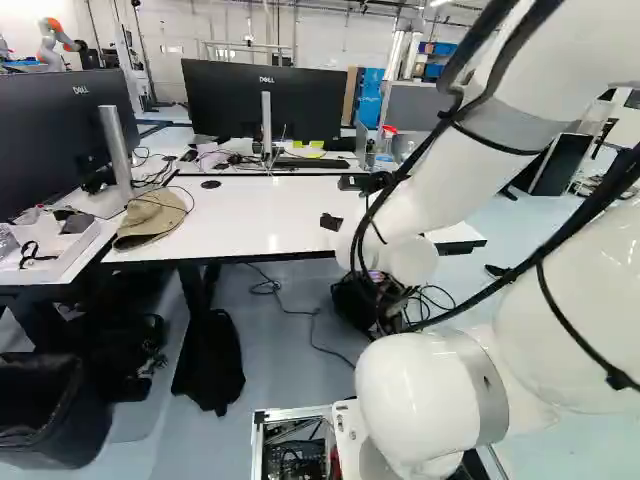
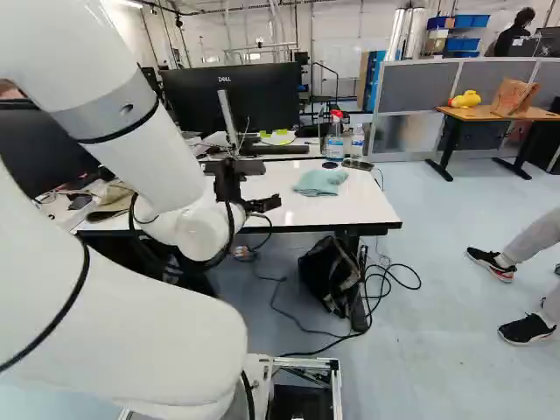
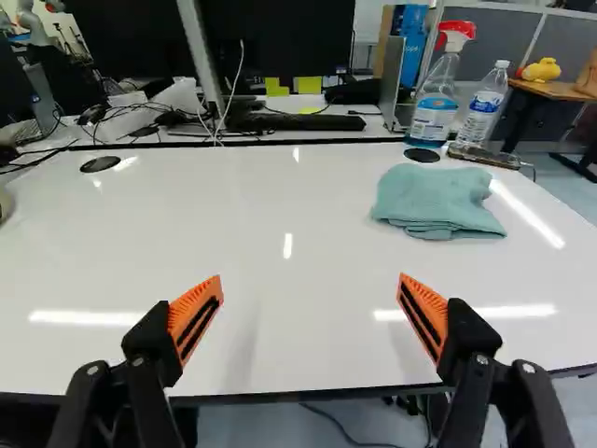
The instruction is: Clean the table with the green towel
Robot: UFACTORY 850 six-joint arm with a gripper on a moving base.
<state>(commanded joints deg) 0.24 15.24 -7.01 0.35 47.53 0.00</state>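
White tabletop (image 2: 359, 206) spans the centre of the right base view; the green towel (image 2: 321, 182) lies folded on it, right of centre, its long axis roughly along the front edge. Behind it, a spray bottle (image 2: 334, 147) and clear plastic bottle (image 2: 358, 142) bear printed labels; the monitor (image 2: 254, 101), upper left, carries small lettering. My gripper (image 2: 269, 185) is open, orange pads (image 3: 195, 317) wide apart.
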